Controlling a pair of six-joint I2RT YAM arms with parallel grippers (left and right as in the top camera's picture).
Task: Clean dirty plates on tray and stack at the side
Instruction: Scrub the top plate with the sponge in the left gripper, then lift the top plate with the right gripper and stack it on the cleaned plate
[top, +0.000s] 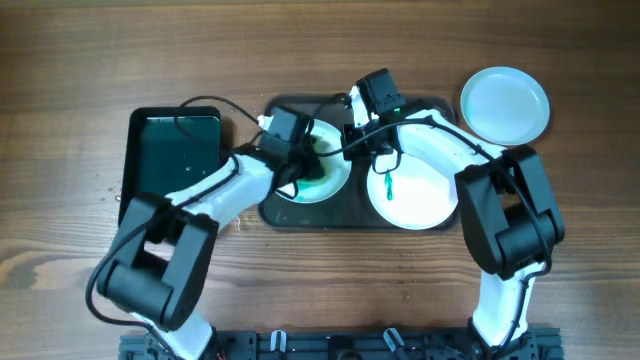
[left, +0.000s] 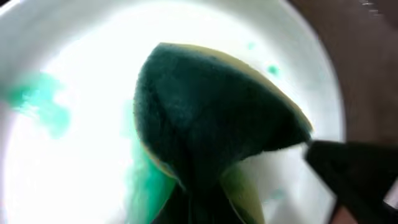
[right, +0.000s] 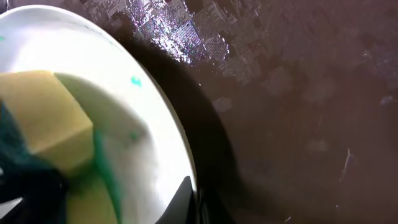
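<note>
Overhead, three plates in all: a left plate (top: 335, 180) and a green-streaked right plate (top: 420, 195) side by side on the one dark tray (top: 355, 213), a third plate (top: 505, 103) alone on the brown wood-grain surface (top: 60, 100) at far right. One smaller black tray (top: 175, 150) at left, beside the dark tray. Left end effector (top: 300, 165) clamped on the one green-and-yellow sponge (left: 211, 124), pressing it into the left plate. Right end effector (top: 352, 148) at that plate's rim, grip impossible to tell.
</note>
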